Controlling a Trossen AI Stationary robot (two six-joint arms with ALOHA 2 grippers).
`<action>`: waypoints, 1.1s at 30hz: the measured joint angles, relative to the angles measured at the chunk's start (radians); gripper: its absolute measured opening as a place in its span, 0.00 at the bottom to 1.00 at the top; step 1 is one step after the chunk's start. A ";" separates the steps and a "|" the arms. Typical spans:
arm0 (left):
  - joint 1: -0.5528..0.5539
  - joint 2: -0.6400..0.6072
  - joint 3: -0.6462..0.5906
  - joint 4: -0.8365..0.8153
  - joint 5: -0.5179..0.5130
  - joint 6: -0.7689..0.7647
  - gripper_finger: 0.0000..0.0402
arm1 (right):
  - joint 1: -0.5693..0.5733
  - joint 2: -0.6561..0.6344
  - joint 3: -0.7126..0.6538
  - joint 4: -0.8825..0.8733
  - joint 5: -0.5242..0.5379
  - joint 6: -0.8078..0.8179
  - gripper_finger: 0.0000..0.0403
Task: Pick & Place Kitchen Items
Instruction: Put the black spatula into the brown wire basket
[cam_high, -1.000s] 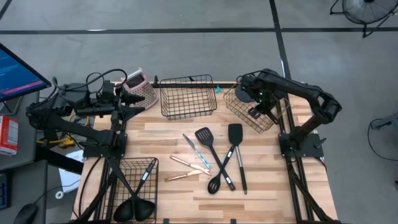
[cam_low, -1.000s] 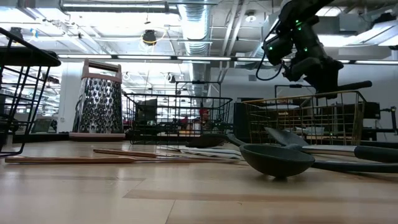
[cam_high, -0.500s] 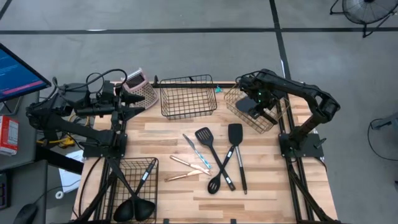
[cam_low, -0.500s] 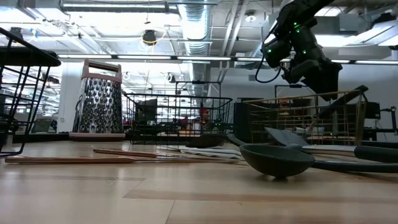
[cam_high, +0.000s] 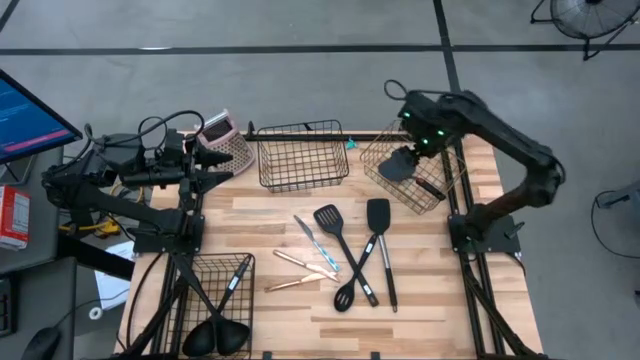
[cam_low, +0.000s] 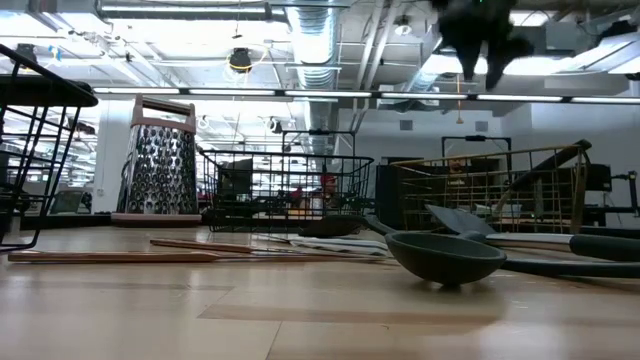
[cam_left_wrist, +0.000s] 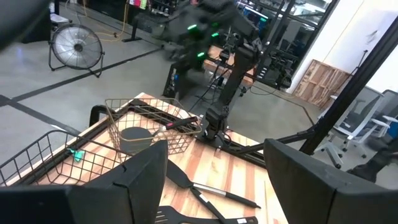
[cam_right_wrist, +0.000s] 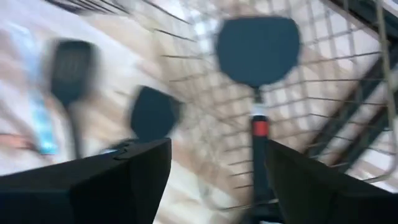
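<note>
One black spatula (cam_high: 398, 165) sits in the copper basket (cam_high: 432, 193) at the far right corner, the right gripper (cam_right_wrist: 211, 165) hangs released above, and several utensils (cam_high: 345, 262) mid-table wait.

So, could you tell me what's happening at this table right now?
The robot is sorting kitchen utensils into wire baskets. The right gripper hangs open above the copper basket at the table's far right, where a black spatula now lies, apparently just dropped. The left gripper waits open at the far left. Several utensils lie mid-table, and more sit in the black basket at the near left.
</note>
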 joint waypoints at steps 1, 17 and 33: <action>0.000 0.000 0.000 0.000 0.000 0.000 0.62 | 0.037 -0.024 0.010 0.000 -0.002 0.040 0.62; 0.000 0.000 0.000 0.000 0.001 0.000 0.62 | 0.912 -0.053 -0.291 0.165 0.133 0.971 0.62; 0.000 0.000 0.000 -0.001 0.005 -0.001 0.62 | 1.025 0.342 -0.401 0.512 -0.053 1.011 0.62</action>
